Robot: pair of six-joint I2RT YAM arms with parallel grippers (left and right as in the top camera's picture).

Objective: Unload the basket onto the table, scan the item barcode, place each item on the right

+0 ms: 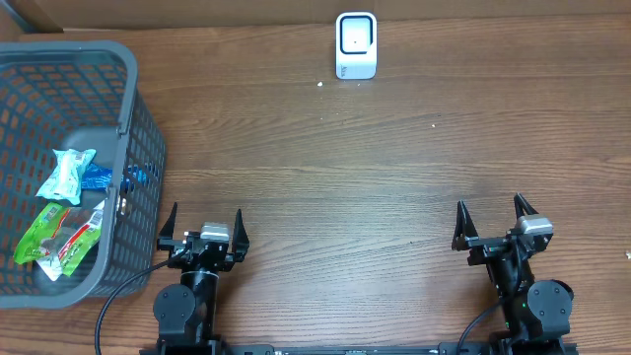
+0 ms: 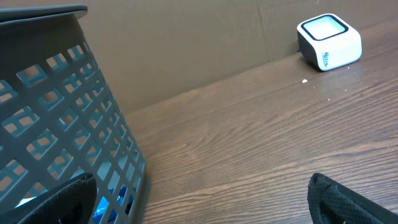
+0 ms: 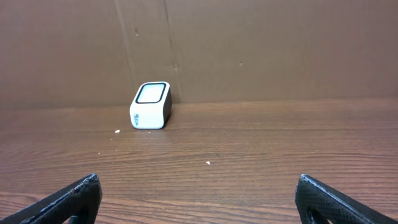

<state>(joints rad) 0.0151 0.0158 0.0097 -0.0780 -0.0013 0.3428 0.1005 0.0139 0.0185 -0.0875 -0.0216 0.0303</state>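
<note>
A white barcode scanner (image 1: 356,45) stands at the back of the table; it shows at the top right in the left wrist view (image 2: 328,41) and left of centre in the right wrist view (image 3: 151,105). Several snack packets lie in the grey basket (image 1: 138,118) at the left: a pale blue one (image 1: 67,173) and a green and red one (image 1: 57,235). My left gripper (image 1: 202,227) stands open beside the basket wall (image 2: 68,118), holding nothing. My right gripper (image 1: 491,221) stands open at the front right, also holding nothing. No barcode is visible.
A brown cardboard wall (image 3: 249,43) runs along the back of the wooden table (image 1: 375,168). A black cable (image 1: 123,291) loops beside the left arm's base near the basket. A few white crumbs (image 1: 320,84) lie near the scanner.
</note>
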